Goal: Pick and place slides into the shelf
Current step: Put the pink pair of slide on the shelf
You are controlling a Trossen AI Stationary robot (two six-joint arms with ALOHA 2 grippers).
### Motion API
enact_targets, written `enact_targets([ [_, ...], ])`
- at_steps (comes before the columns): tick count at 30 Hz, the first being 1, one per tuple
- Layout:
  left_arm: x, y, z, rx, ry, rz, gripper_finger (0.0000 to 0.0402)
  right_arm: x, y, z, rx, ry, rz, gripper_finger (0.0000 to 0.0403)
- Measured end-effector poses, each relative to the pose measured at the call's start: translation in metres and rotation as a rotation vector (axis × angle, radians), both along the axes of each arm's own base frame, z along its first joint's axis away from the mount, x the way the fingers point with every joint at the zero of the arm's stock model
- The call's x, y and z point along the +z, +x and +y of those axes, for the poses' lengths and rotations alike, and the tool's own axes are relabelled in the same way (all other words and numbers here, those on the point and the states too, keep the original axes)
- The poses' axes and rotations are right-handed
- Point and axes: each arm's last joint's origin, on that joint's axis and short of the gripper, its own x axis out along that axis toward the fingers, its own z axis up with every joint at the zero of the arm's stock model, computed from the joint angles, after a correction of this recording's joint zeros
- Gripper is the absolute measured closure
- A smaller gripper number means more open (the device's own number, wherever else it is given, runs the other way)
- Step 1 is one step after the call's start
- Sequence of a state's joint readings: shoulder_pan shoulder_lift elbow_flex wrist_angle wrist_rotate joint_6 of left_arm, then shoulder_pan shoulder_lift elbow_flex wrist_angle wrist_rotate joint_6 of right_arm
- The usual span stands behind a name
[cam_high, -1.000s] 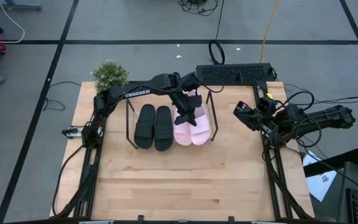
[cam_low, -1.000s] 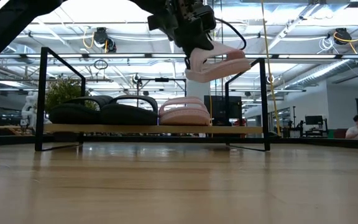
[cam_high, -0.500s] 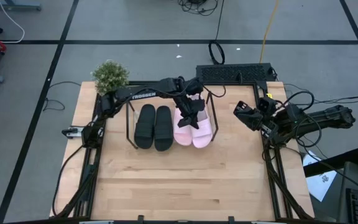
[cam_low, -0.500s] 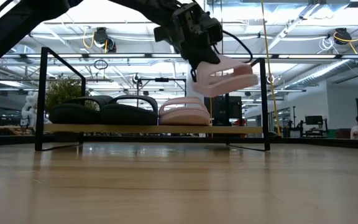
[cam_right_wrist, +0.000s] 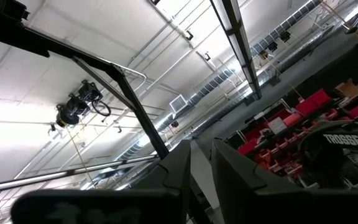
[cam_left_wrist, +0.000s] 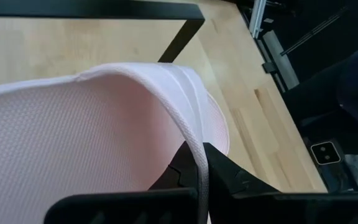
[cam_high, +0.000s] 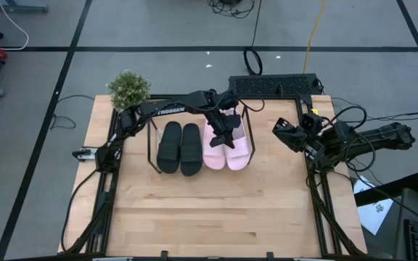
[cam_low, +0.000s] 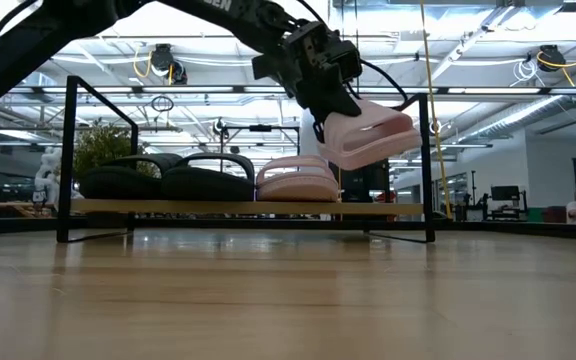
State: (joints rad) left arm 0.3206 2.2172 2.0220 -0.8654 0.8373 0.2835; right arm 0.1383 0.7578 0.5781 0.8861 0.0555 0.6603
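While I hold last pink slide (cam_low: 368,135) pinched in left gripper (cam_high: 226,130), tilted, above empty rt end of shelf (cam_low: 423,150): black pair (cam_high: 179,147) + other pink slide (cam_high: 214,148) already in. Left: lower, release. Right gripper (cam_high: 281,133) parked rt of shelf, fingers near-closed, holding nothing.

Matt black slides (cam_high: 178,147) and pale pink slides (cam_high: 227,148) with a fine woven-looking texture are shown on a shelf (cam_low: 238,208) of thin black metal wire with a light wooden base, above a pale wood-grained table (cam_high: 209,210).
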Motion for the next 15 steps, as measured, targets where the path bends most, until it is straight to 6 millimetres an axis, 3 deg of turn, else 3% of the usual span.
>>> enact_targets([
  [15,-0.0033,-0.0012,0.0043,0.03,0.039,0.029,0.0401,0.0,0.0,0.0,-0.002,-0.002,0.0,0.0348],
])
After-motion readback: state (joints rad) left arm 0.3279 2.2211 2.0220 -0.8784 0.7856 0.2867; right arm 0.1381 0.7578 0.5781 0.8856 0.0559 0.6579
